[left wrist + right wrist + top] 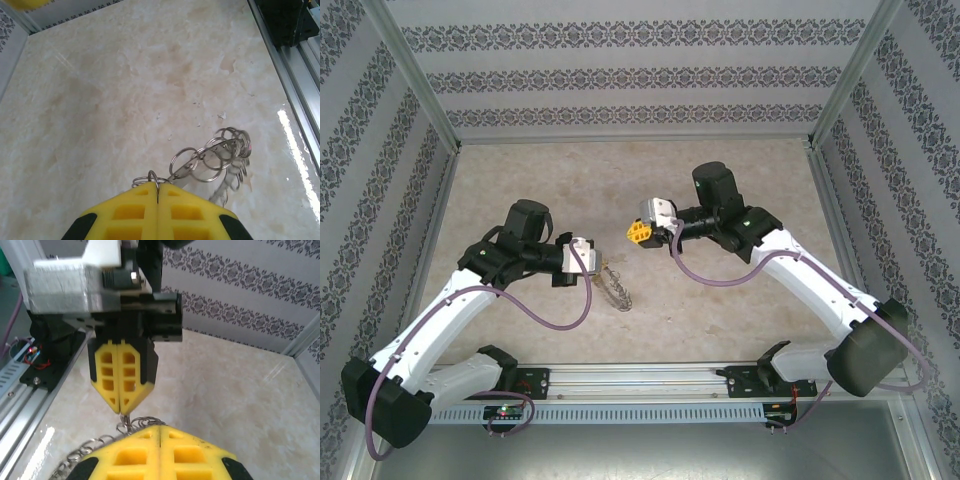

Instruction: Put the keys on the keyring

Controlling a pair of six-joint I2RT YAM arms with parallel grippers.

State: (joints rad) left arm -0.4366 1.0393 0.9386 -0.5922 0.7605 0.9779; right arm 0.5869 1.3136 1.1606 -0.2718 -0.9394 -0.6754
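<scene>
The left end effector (590,258) has its yellow fingers pressed flat together, and one small wire loop of the keyring (615,286) is pinched at their tips. In the left wrist view the held loop sits right at the seam of the end effector (158,192). The rest of the keyring (215,152) trails away to the right as a cluster of overlapping grey rings above the pale marbled surface (100,100). From the top camera the ring hangs from the fingertips and runs down toward the near edge of the surface (720,310).

The right end effector (638,232) is also narrow, its two yellow fingers closed against each other, with nothing visible between them. It points at the left one, near it but apart, and it is not touching the keyring. In the right wrist view its own tips (160,432) face the left end effector (121,407), with the keyring's loops (137,421) bunched between the two.
</scene>
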